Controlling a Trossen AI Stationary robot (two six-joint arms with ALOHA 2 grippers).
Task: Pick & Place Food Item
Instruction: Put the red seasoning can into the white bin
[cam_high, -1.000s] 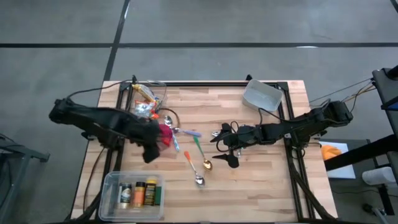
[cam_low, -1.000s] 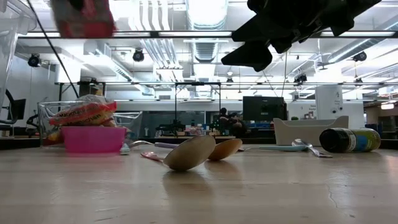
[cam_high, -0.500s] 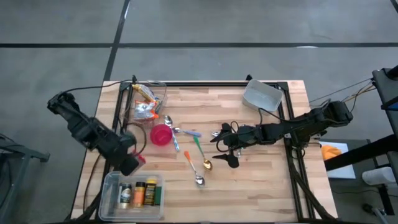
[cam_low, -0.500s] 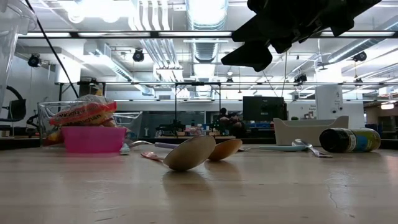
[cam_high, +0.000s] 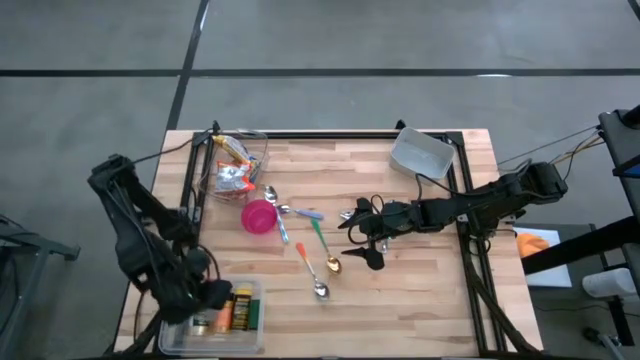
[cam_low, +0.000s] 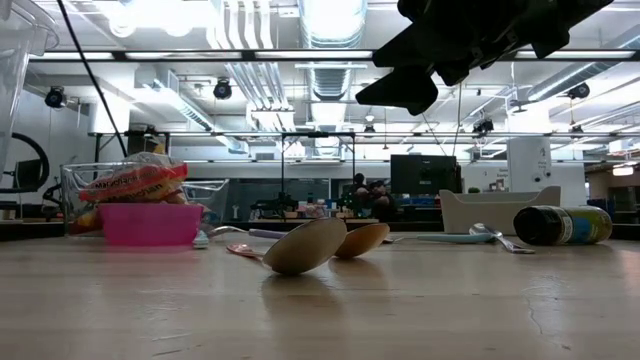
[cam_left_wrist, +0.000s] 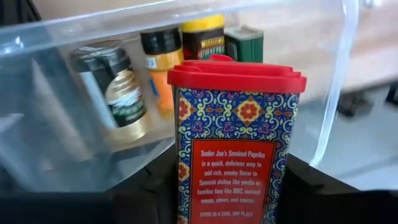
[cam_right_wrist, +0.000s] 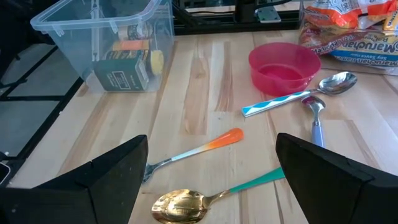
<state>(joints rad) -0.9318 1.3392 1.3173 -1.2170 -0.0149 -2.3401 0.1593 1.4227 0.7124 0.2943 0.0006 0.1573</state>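
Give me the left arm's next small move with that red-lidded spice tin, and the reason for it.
Probably ease the left gripper forward and down until the spice tin is inside the clear bin, then release. The tin is gripped between the fingers, on its side, right at the bin's wall, and other spice jars already sit inside. The right gripper waits open above the spoons at mid-table.

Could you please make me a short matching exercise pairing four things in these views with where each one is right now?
Things:
1. red-lidded spice tin
2. pink bowl
3. noodle packets
4. right hand

Places:
A. in the clear bin at the table's far left corner
B. hanging open above the middle of the table
C. held in the left hand, at the clear spice bin
D. on the table beside the spoons

Pairs: 1-C, 2-D, 3-A, 4-B
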